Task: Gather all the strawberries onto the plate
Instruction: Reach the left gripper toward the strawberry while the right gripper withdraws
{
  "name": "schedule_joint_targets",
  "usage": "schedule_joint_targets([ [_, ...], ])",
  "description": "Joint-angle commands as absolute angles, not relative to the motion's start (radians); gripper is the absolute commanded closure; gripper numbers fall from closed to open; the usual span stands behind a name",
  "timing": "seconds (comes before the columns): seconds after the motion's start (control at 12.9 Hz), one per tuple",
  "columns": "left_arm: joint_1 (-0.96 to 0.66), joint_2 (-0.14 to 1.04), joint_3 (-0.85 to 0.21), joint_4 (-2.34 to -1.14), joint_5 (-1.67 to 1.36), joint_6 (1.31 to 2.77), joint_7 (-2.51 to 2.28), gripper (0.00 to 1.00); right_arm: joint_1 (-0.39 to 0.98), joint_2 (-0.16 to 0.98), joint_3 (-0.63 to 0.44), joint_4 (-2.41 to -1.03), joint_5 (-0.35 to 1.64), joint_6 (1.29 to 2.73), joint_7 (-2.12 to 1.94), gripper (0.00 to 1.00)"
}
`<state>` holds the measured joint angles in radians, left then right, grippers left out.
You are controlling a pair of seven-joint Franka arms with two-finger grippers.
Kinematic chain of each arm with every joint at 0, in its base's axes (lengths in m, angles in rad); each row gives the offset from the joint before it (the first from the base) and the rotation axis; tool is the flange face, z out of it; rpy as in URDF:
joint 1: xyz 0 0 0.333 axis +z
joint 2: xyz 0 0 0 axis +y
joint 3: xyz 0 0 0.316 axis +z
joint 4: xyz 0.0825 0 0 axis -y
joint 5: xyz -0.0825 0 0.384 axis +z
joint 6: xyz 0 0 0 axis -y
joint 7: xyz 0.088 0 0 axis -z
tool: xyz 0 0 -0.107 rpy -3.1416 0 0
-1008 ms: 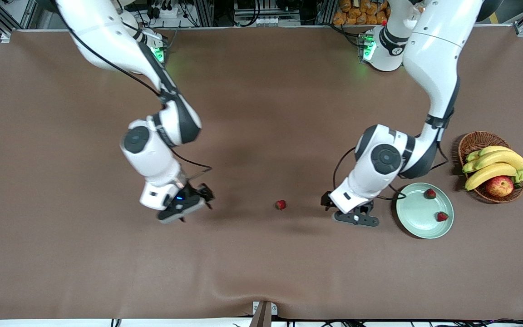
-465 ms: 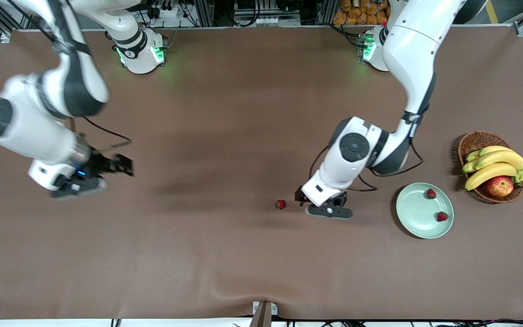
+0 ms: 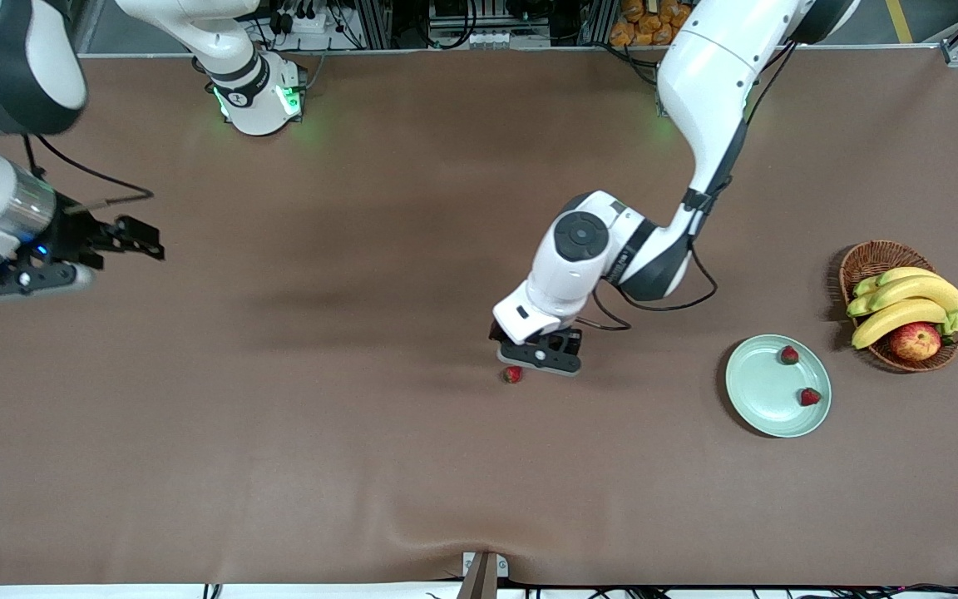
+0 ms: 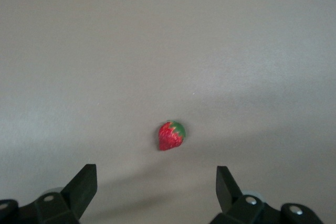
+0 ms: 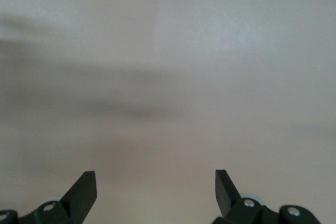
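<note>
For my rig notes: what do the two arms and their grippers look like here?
Both arms have glossy white shells with dark grey joint bands and round dark caps, and thin black cables looped along the links. The bases glow green. The left gripper and right gripper are black, each with two wedge-shaped fingers. A small blue light shows at the right wrist.

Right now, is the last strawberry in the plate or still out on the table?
Out. The strawberry lies on the bare table, apart from the plate, with the open left hand above it.
</note>
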<state>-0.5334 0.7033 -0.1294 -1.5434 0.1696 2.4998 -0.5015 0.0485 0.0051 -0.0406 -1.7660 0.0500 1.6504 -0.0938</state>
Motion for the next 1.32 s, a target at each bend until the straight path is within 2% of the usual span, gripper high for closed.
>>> schedule_joint_targets([
  [0.0,-0.541,0.762,-0.114,-1.523,0.235,2.583,-0.540,0.00,-0.012,-0.041,0.000,-1.727,0.025,1.562,-0.026,0.00],
  [0.16,-0.535,0.779,-0.112,-1.525,0.244,2.626,-0.538,0.02,-0.052,-0.054,0.035,-1.723,0.025,1.528,-0.025,0.00],
  [0.31,-0.531,0.805,-0.109,-1.522,0.291,2.673,-0.537,0.11,-0.055,-0.072,0.034,-1.717,0.026,1.516,-0.018,0.00],
  [0.47,-0.531,0.830,-0.109,-1.519,0.293,2.741,-0.540,0.14,-0.054,-0.083,0.037,-1.700,0.026,1.479,-0.003,0.00],
  [0.85,-0.528,0.854,-0.109,-1.520,0.293,2.784,-0.540,0.21,-0.057,-0.092,0.029,-1.638,0.023,1.448,0.075,0.00],
  [1.09,-0.535,0.874,-0.109,-1.519,0.293,2.803,-0.540,0.29,-0.058,-0.094,0.026,-1.608,0.020,1.462,0.092,0.00],
  [1.24,-0.534,0.880,-0.109,-1.519,0.295,2.819,-0.538,0.29,-0.058,-0.084,0.014,-1.571,0.012,1.457,0.097,0.00],
])
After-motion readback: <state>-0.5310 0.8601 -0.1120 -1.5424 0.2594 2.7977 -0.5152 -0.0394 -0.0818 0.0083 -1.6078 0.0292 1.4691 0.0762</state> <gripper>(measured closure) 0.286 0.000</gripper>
